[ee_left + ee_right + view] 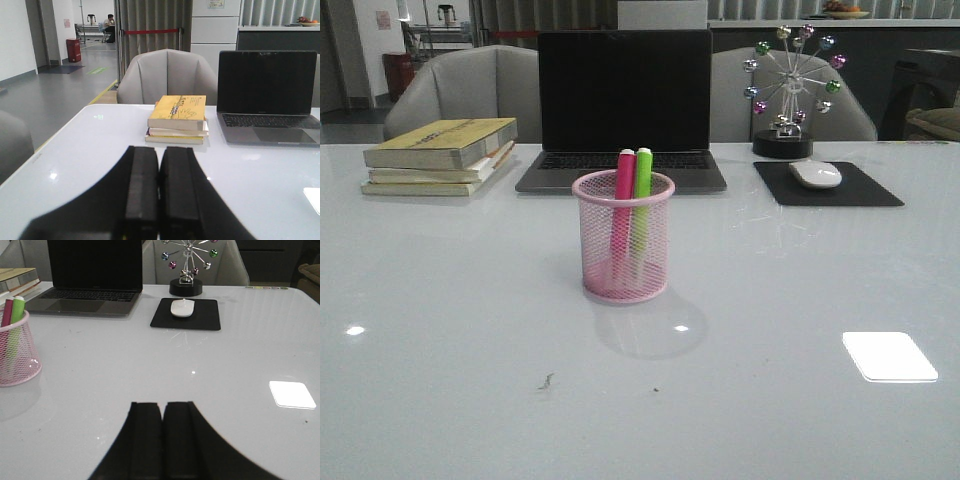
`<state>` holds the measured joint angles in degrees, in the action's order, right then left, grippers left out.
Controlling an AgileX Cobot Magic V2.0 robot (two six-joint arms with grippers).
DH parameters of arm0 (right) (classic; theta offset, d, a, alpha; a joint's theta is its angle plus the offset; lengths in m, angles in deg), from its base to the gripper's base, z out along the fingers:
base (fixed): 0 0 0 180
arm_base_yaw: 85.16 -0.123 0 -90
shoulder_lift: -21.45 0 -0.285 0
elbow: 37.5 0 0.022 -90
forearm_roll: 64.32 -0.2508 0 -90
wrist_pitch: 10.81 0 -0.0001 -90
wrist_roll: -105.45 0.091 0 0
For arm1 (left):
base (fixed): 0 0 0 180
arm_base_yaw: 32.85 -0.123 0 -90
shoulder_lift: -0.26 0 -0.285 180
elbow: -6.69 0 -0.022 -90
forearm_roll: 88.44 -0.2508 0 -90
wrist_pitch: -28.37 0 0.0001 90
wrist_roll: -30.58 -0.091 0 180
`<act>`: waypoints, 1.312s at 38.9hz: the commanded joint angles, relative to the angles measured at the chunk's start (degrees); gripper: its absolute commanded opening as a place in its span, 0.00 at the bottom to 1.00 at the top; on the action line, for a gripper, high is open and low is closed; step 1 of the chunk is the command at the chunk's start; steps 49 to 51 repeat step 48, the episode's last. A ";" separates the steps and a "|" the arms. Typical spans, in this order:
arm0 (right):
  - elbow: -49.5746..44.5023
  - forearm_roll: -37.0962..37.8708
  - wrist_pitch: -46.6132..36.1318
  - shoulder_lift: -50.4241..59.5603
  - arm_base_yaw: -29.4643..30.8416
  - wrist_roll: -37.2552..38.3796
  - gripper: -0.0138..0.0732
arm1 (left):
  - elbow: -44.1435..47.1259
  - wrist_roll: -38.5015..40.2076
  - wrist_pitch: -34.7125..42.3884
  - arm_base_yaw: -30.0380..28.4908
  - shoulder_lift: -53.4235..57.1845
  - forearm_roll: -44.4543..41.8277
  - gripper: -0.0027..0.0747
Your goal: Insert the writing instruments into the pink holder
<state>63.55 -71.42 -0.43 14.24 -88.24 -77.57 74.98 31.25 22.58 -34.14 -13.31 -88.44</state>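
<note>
Markers, pink (623,195) and green (641,195), both stood inside the holder (622,270), leaning side by side against its far rim, caps poking just above it. So the task looked finished, judging from how things lay.

The left gripper (158,200) had its jaws pressed together with nothing between them; the right gripper (163,440) was likewise closed and empty. The holder sat ahead and to the left of the right gripper, well apart from it, and did not appear in the left wrist view at all.

What could still go wrong was small. The holder is light mesh and the markers lean and stand taller than it, so I judged that any sweep of an arm across the middle of the table could clip the caps and tip the cup. A retreat that kept both arms low and wide of it would avoid that.

The table (800,420) was white and glossy, showing ceiling lights as bright patches; a slick top like that would probably let a nudged cup slide. Beyond the left gripper lay a stack of books (177,120) and a laptop (267,95). Beyond the right gripper were a mouse (182,307) on a black pad (205,320) and a ball ornament (187,270). Grey chairs (470,90) stood behind, in an office-like room.
</note>
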 commanded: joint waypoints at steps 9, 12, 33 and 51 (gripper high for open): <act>-0.07 -0.32 -4.78 1.10 -0.13 -0.34 0.22 | 8.17 0.74 5.44 0.02 7.26 1.64 0.16; -0.07 -0.32 -4.78 1.10 -0.13 -0.34 0.22 | 9.49 0.74 4.41 0.02 7.41 2.21 0.16; -0.07 -0.32 -4.78 1.10 -0.13 -0.34 0.22 | 9.49 0.74 3.54 0.02 7.41 2.32 0.16; -0.07 -0.32 -4.78 1.10 -0.13 -0.34 0.22 | 9.49 0.74 3.54 0.02 7.41 2.32 0.16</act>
